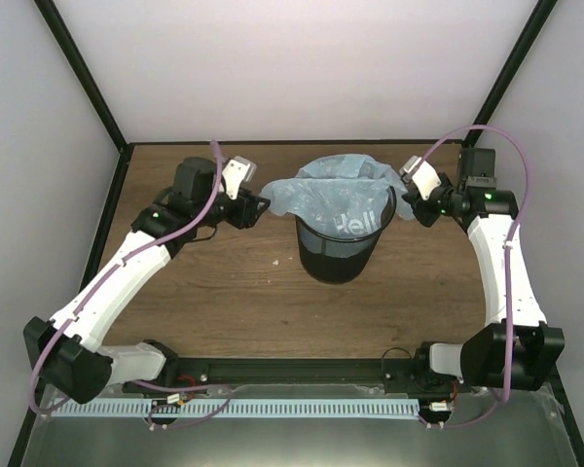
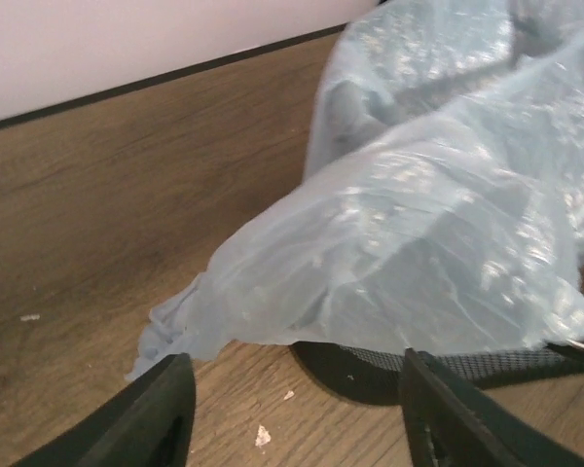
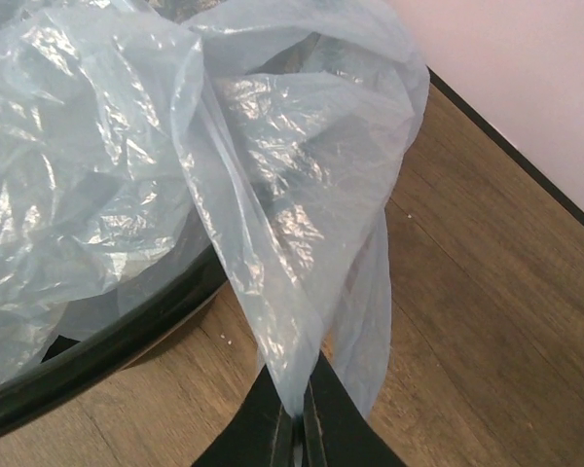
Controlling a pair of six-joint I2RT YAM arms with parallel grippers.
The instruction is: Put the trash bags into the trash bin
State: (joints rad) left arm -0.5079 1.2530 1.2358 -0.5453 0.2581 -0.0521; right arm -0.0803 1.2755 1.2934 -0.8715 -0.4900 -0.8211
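In front of me, the brown wood-grain tabletop carries one round black wire-mesh wastebasket, standing upright near its middle. A few small white crumbs lie beside its base.

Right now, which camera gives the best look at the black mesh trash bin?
Top external: the trash bin shows from rim to base, with the blue bag draped over its mouth. The left wrist catches only a dark strip of it under the bag; the right wrist only an arc of its black rim.
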